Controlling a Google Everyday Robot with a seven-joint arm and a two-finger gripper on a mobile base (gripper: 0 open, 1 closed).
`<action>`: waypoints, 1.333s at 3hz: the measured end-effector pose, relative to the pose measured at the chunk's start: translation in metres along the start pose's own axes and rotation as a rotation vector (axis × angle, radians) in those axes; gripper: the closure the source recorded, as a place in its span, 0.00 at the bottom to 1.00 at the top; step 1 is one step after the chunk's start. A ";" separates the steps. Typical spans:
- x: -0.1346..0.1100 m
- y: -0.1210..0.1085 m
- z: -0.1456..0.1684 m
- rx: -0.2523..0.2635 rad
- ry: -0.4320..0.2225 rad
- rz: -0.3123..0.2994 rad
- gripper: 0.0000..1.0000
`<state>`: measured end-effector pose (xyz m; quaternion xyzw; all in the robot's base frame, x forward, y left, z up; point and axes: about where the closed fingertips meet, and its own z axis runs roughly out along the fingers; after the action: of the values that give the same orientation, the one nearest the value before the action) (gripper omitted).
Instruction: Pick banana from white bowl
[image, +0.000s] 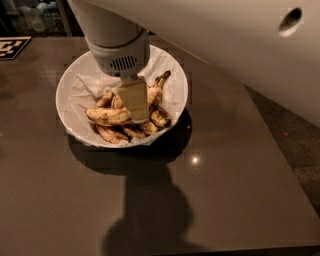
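Note:
The white bowl (75, 80), lined with crumpled white paper, stands on the dark table and holds several spotted bananas. The longest curved banana (107, 116) lies across the front left of the pile. Another banana with a dark stem tip (161, 80) points up to the right. My gripper (136, 116) hangs at a slant over the middle of the bowl, its tip in the pile by the long banana's right end. The gripper's round grey wrist hides the back of the bowl.
The bowl sits on a dark brown glossy table (225, 175). A black-and-white marker tag (11, 47) lies at the far left corner. The table's right edge borders a speckled floor (295, 145). My arm's large pale body (240, 45) fills the upper right.

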<state>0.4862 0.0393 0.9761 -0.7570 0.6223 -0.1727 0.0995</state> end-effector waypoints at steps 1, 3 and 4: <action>-0.006 -0.004 0.022 -0.046 0.002 -0.019 0.28; -0.019 -0.005 0.070 -0.135 0.030 -0.055 0.38; -0.022 -0.002 0.086 -0.154 0.047 -0.081 0.56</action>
<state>0.5172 0.0554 0.8944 -0.7827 0.6048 -0.1457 0.0192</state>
